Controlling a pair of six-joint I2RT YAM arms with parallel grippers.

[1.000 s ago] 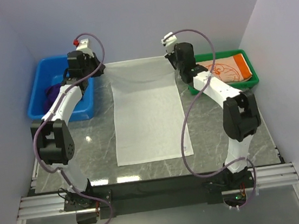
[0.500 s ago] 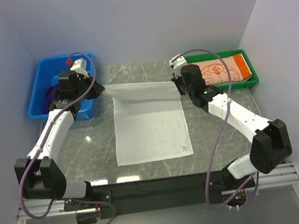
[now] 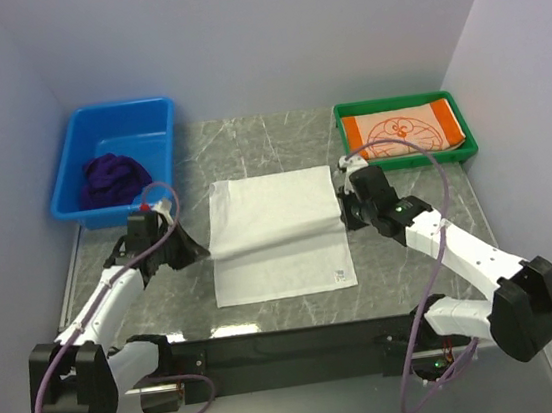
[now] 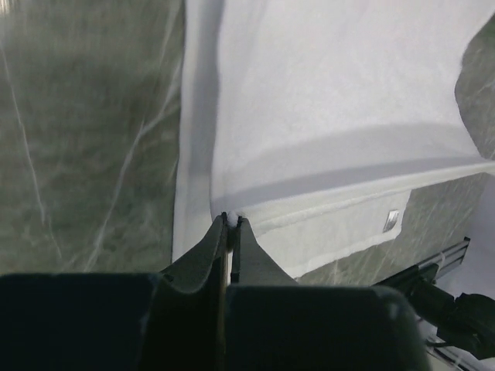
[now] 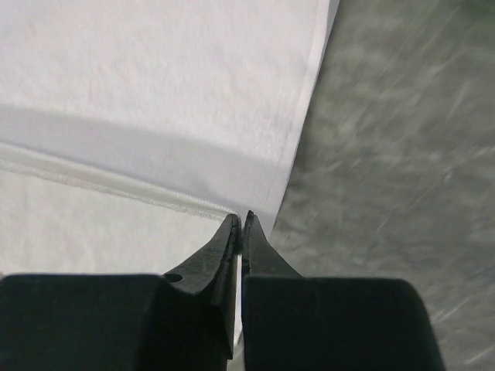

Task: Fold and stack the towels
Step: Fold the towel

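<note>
Nearest the arm bases, the white towel [image 3: 281, 266] lies flat at the centre of the table [image 3: 406, 276], and a strip of its bottom layer along the near hem is uncovered. Just beyond that strip, the left gripper [image 4: 232, 219] and the right gripper [image 5: 239, 219] each have their jaws pressed together on a corner of the towel's upper layer, one at each side edge. That doubled-over layer covers the far part of the towel and stops short of the near hem, so in my judgement the first fold is under way but not laid down or released. Any further folds of this towel, and its placing on the stack, remain to be done. At the far right, the green tray [image 3: 399, 102] contains the orange towel [image 3: 403, 132], folded flat with its white cartoon print upward; this item appears complete. At the far left, the blue bin [image 3: 123, 109] contains the dark purple towel [image 3: 111, 176], bunched and unfolded; it appears untouched and remains to be folded and stacked.
</note>
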